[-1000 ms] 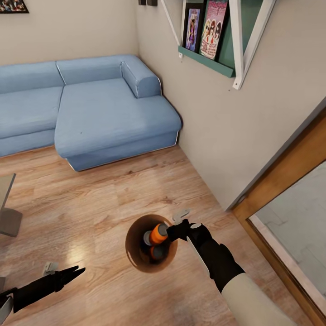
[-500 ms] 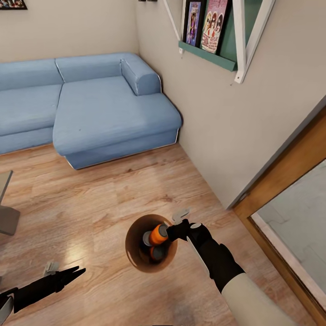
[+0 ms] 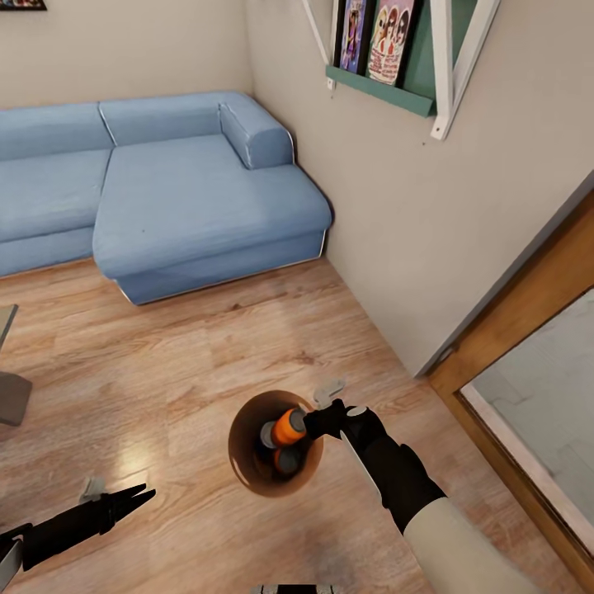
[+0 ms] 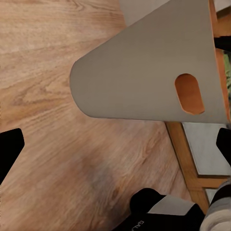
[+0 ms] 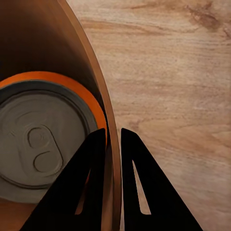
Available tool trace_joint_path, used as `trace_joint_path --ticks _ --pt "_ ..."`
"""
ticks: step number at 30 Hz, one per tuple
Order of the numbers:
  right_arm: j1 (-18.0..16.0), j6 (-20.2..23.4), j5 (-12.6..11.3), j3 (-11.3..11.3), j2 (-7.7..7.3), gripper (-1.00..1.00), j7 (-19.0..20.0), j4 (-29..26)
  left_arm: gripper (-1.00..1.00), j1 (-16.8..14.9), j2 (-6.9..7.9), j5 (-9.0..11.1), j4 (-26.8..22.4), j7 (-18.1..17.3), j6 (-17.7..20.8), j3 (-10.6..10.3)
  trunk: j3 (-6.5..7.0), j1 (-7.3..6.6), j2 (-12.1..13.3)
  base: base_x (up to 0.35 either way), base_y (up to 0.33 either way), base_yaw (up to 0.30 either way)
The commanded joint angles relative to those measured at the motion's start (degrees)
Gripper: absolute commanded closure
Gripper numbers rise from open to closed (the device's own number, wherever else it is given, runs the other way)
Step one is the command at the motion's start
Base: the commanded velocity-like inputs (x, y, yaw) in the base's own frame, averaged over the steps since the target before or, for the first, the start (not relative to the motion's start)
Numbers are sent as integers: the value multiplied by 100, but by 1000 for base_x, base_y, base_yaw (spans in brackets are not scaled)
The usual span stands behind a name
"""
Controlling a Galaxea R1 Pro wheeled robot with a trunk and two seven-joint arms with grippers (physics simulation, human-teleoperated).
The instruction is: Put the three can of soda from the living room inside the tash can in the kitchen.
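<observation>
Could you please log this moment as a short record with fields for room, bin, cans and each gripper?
room: living room, blue sofa in the corner, wood floor
bin: round bin, brown inside, pale grey outside, held off the floor
cans: orange can lying near the rim, its grey top showing; another orange can deeper in; a third cannot be made out
right gripper: shut on the bin's rim, one finger inside the wall, one outside
left gripper: open, empty, low over the floor

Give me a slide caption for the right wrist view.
Right gripper pinching the bin's rim, an orange can inside, over wood floor.
</observation>
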Motion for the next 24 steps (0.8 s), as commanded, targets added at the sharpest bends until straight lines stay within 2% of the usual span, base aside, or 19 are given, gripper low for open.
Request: trace_joint_path --ticks 1,16,24 --pt "-2 9 -98 -1 2 100 43 -4 -100 0 0 0 0 -1 0 0 -18 22 -42 0 0 0" --pt "-2 9 -98 -1 2 100 43 -4 -100 0 9 -7 8 5 0 0 -287 352 -643 0 0 0" --pt "-2 9 -98 -1 2 100 43 -4 -100 0 98 -7 9 6 0 16 -431 527 -964 0 0 0"
